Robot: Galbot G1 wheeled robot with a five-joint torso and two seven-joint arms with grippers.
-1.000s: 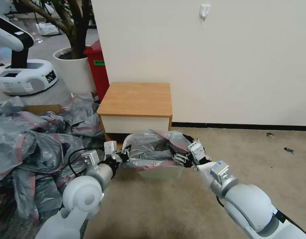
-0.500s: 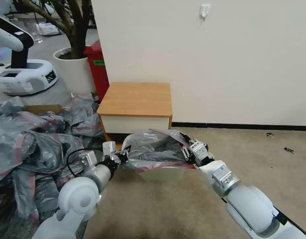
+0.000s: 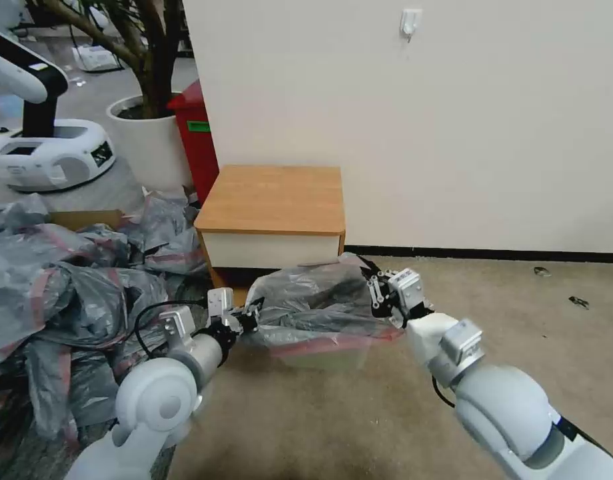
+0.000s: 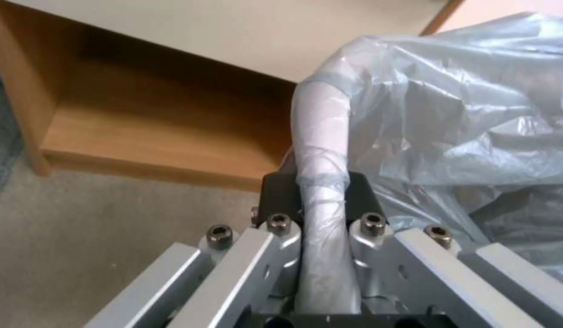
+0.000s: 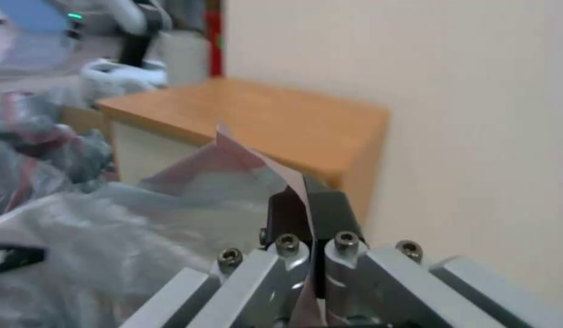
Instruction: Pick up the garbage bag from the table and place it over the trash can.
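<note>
Between the left pincer (image 3: 253, 315) and right pincer (image 3: 375, 295), each pinching its rim, the garbage bag (image 3: 313, 307) stretches over the trash can (image 3: 323, 357); next probably tug the rim down.

Both arms reach forward and low from the robot's shoulders, elbows bent, converging toward each other in the head view. The left end effector (image 3: 252, 313) is clamped, its black fingertips (image 4: 281, 191) pinched on a bag-wrapped rim that runs between them. The right end effector (image 3: 375, 293) sits slightly higher and farther forward, wrist tilted upward, its fingertips (image 5: 333, 209) closed on a thin sheet of plastic film. Cables loop along the left forearm behind the wrist.
</note>
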